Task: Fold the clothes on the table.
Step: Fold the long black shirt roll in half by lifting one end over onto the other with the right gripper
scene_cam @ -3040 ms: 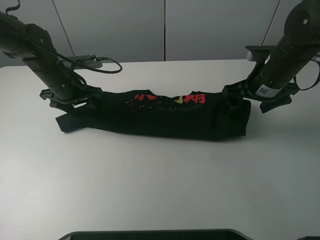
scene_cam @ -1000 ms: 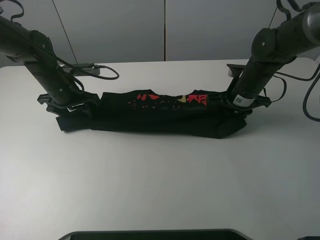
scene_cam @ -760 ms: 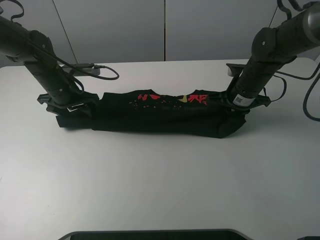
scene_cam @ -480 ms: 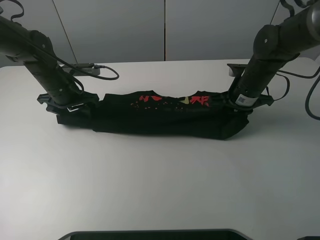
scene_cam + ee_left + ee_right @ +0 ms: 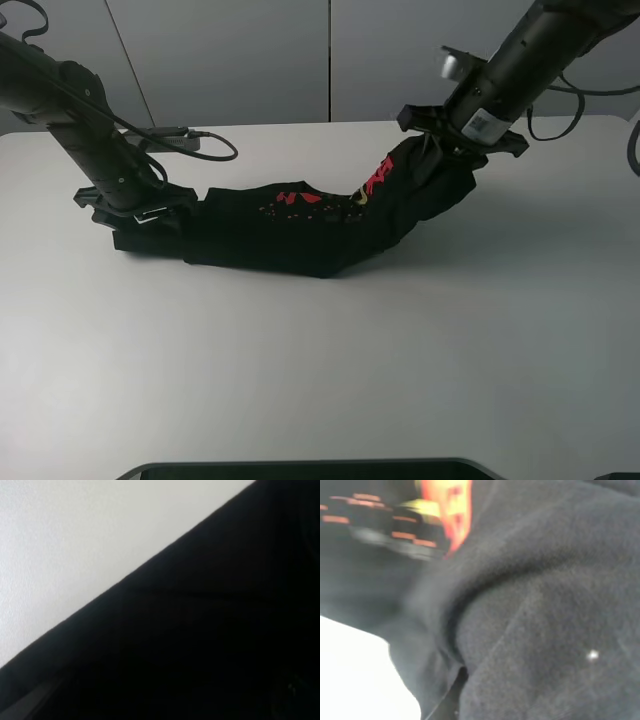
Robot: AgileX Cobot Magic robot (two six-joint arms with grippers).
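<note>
The black T-shirt (image 5: 290, 235) lies as a long folded band across the white table (image 5: 320, 370), with red and yellow characters (image 5: 300, 198) showing on top. My left gripper (image 5: 140, 216) is low at the band's left end, shut on the cloth there. Its wrist view shows only black cloth (image 5: 210, 630) and bare table (image 5: 75, 540). My right gripper (image 5: 452, 148) is shut on the shirt's right end and holds it raised above the table, so the band slopes up to it. The right wrist view is filled with black cloth (image 5: 545, 630) and blurred print (image 5: 450, 500).
A black cable (image 5: 205, 145) loops on the table behind my left arm. A dark object's edge (image 5: 300, 468) runs along the table's near side. Grey wall panels stand behind the table.
My right gripper has lifted the shirt's right end off the table and carried it up and to the left. The left gripper and left end have stayed put.
</note>
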